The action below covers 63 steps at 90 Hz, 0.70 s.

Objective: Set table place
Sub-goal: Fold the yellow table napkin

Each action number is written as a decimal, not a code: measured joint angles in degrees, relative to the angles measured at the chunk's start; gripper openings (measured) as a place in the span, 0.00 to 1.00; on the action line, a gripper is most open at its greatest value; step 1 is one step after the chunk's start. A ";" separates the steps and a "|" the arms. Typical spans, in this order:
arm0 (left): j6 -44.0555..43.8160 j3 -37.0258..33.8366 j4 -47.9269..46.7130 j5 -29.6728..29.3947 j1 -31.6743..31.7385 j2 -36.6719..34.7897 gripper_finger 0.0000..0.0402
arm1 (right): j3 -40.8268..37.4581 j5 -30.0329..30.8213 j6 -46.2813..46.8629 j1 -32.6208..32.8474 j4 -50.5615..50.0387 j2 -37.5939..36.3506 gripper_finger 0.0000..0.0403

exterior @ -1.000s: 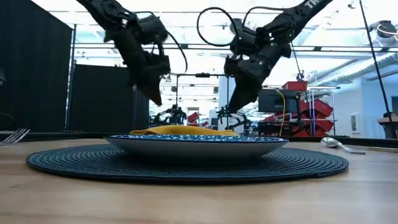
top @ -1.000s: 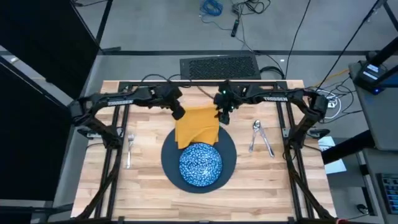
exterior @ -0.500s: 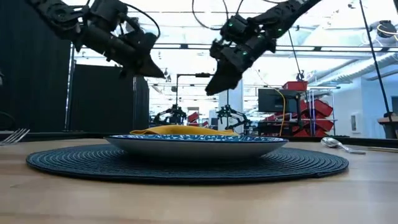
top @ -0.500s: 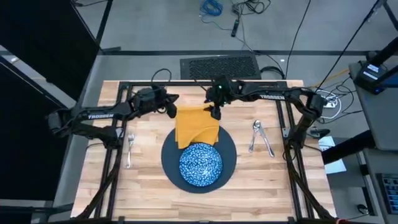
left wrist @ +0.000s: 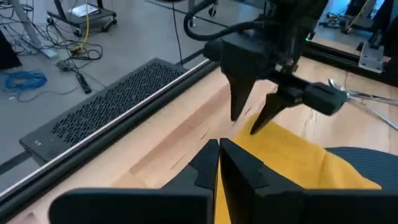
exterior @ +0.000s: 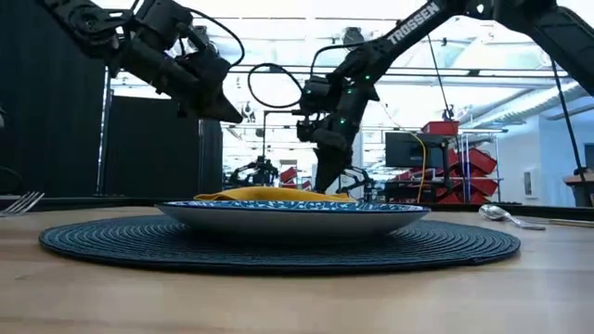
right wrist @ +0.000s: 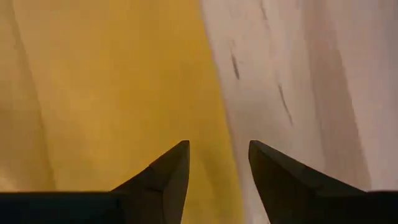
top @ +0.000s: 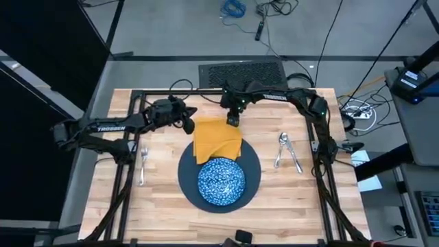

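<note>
Partly on the placemat, rumpled mustard napkin (top: 217,139)

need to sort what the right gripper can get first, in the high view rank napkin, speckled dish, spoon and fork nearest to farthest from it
From the right gripper:
1. Napkin, directly under it, at the far edge.
2. Speckled dish, on the placemat nearer the camera.
3. Spoon, on the right, about as near as the dish; hard to call.
4. Fork, far left.

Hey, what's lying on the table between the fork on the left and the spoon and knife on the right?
In the high view, the dark blue-grey round placemat with the blue-and-white speckled dish on it, and the mustard-yellow cloth napkin overlapping the placemat's far edge.
</note>
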 joint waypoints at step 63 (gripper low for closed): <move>-0.24 0.00 -0.54 0.44 -0.72 0.00 0.00 | -0.04 3.65 -2.03 -2.15 -8.18 -0.06 0.37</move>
